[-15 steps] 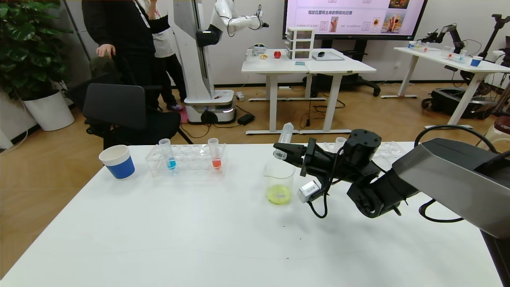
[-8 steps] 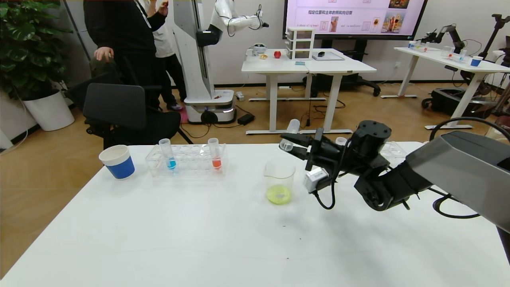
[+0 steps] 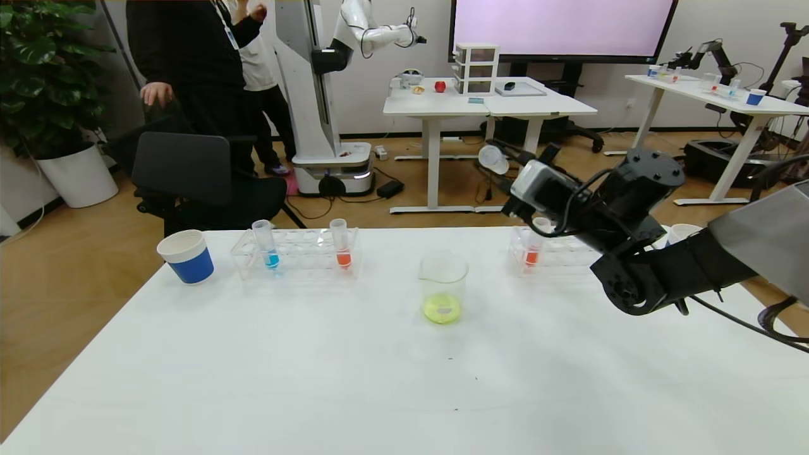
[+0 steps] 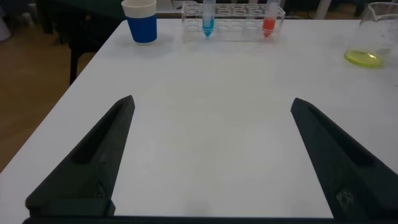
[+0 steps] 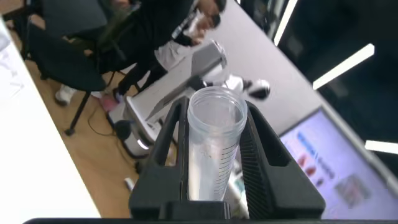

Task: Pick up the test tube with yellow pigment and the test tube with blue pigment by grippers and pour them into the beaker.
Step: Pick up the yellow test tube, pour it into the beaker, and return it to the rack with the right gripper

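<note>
My right gripper is shut on a clear test tube that looks empty, held tilted in the air, above and to the right of the beaker. In the right wrist view the tube sits between the two black fingers. The beaker holds yellow-green liquid at its bottom. The test tube with blue pigment stands upright in the left rack. My left gripper is open and empty over the near table; its view shows the blue tube and the beaker far off.
A red-liquid tube stands in the left rack and a blue paper cup left of it. A second rack with a red tube is under my right arm, and a cup behind it. People and a chair stand beyond the far edge.
My right gripper has lifted from over the beaker and swung up and to the right, turning the emptied tube with it. The beaker keeps the yellow liquid.
</note>
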Robot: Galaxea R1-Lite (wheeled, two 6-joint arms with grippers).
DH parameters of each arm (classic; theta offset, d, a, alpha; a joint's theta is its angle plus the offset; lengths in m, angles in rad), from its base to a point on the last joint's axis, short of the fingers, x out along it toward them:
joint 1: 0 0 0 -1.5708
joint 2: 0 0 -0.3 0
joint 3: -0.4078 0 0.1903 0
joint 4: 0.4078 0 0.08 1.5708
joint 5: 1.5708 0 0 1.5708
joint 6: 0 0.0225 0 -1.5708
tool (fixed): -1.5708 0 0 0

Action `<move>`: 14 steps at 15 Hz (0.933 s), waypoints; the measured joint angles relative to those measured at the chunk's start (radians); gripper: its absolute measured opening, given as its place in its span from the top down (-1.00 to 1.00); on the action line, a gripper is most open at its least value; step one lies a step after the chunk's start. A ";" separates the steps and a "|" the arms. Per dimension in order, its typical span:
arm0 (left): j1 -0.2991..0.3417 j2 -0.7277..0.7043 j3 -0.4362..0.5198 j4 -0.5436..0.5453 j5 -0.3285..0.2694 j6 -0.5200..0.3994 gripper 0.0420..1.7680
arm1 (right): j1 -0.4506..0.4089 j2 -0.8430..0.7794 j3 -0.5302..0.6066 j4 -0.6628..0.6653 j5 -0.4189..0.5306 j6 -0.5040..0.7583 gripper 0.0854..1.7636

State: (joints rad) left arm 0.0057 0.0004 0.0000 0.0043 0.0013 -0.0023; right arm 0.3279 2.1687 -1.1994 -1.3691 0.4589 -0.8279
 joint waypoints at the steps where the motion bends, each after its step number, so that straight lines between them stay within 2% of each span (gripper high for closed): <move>1: 0.000 0.000 0.000 0.000 0.000 0.000 -0.98 | 0.006 -0.014 0.022 -0.013 -0.107 0.119 0.51; 4: 0.000 0.000 0.000 0.000 0.000 0.000 -0.98 | 0.053 -0.070 0.096 0.022 -0.347 0.432 0.51; 6: 0.000 0.000 0.000 0.000 0.000 0.000 -0.98 | 0.093 -0.125 0.145 0.119 -0.480 0.590 0.51; 7: 0.000 0.000 0.000 0.000 0.000 0.000 -0.98 | 0.108 -0.155 0.163 0.176 -0.512 0.652 0.51; 11: 0.000 0.000 0.000 0.000 0.000 0.000 -0.98 | 0.114 -0.281 0.244 0.400 -0.512 0.782 0.51; 14: 0.000 0.000 0.000 0.000 0.000 0.000 -0.98 | 0.083 -0.338 0.272 0.420 -0.469 0.789 0.51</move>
State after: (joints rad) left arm 0.0057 0.0004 0.0000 0.0047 0.0013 -0.0023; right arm 0.4113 1.8309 -0.9274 -0.9491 -0.0104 -0.0389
